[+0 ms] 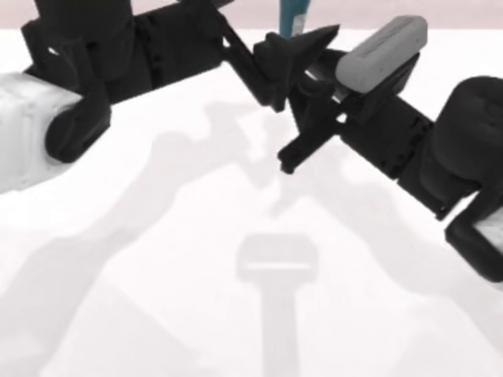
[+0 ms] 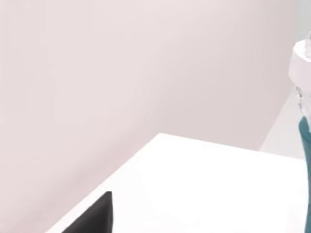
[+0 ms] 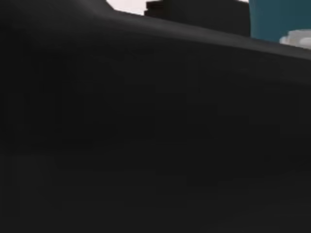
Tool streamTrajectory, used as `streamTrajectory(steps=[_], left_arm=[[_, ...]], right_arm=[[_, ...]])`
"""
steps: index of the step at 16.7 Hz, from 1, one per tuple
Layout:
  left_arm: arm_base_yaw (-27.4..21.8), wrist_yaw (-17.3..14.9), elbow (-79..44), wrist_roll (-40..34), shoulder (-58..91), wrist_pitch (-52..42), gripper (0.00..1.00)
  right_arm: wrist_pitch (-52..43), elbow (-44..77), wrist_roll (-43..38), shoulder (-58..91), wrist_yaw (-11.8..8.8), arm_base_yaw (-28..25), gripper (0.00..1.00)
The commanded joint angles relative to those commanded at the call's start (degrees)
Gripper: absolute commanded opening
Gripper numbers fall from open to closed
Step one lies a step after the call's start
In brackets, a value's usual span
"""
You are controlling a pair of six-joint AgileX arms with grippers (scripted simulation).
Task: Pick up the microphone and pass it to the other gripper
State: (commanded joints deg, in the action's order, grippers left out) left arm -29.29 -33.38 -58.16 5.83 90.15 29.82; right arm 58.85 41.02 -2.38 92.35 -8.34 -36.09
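Note:
The microphone [image 1: 295, 16] hangs upright high over the table's far middle; only its teal handle shows at the top edge. My right gripper [image 1: 302, 106], the one with the grey block [image 1: 381, 51] on its wrist, reaches in beneath it, and black parts hide the grip. My left gripper [image 1: 263, 67], the other gripper, noses in from the left. In the left wrist view the microphone [image 2: 305, 145] stands at the frame's edge, white head up, with one black finger [image 2: 95, 218] far across from it. The right wrist view is mostly dark, with the microphone [image 3: 277, 17] in a corner.
The white table [image 1: 157, 259] carries only the arms' shadows. Both black arms crowd the far middle, almost touching each other. A pale wall rises behind the table's far edge [image 2: 204, 141].

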Motion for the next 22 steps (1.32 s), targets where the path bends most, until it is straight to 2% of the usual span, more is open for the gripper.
streamTrajectory(steps=[4, 17, 22], left_arm=[[-0.12, 0.12, -0.13, -0.01, 0.16, 0.03, 1.0], [-0.12, 0.12, -0.13, -0.01, 0.16, 0.03, 0.02], [-0.12, 0.12, -0.13, -0.01, 0.16, 0.03, 0.0]], right_arm=[[0.0, 0.0, 0.0, 0.0, 0.0, 0.0, 0.0], [0.0, 0.0, 0.0, 0.0, 0.0, 0.0, 0.0], [0.0, 0.0, 0.0, 0.0, 0.0, 0.0, 0.0]])
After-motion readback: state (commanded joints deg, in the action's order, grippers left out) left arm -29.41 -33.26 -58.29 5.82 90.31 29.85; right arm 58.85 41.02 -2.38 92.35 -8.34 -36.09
